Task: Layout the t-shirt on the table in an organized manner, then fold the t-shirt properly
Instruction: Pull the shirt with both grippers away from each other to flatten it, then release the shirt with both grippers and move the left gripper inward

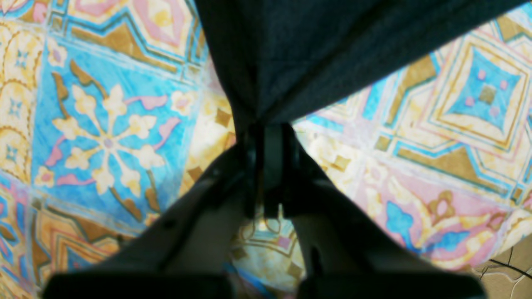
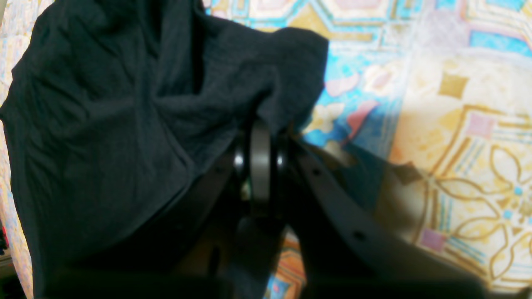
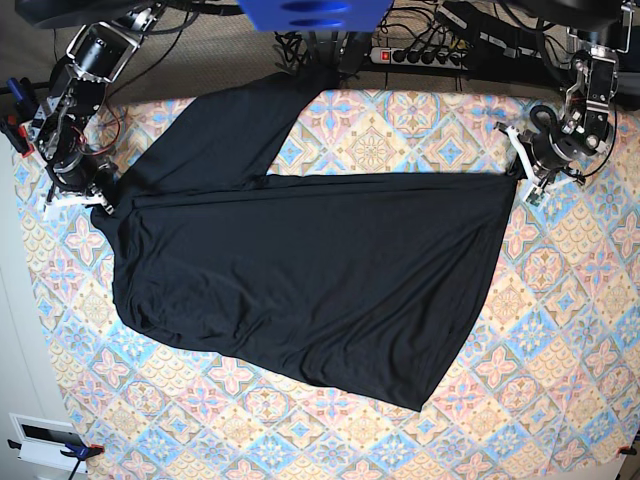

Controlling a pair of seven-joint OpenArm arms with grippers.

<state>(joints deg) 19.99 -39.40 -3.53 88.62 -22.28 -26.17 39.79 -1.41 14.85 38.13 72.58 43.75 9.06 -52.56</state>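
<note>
The black t-shirt (image 3: pixel 300 270) hangs stretched between my two grippers over the patterned table (image 3: pixel 560 340), its lower edge draping onto the cloth. On the base view's right, my left gripper (image 3: pixel 519 172) is shut on a corner of the t-shirt (image 1: pixel 316 50), the fabric fanning away from the pinched jaws of the left gripper (image 1: pixel 268 128). Over on that view's left, my right gripper (image 3: pixel 100 200) is shut on another bunched edge of the t-shirt (image 2: pixel 124 124), which folds over the tips of the right gripper (image 2: pixel 259 124). One sleeve trails toward the table's far edge.
A power strip (image 3: pixel 425 55) and tangled cables lie beyond the table's far edge. A blue object (image 3: pixel 315 14) sits at the top centre. The table (image 1: pixel 104 124) shows bare patterned cloth in front of the shirt and to its right.
</note>
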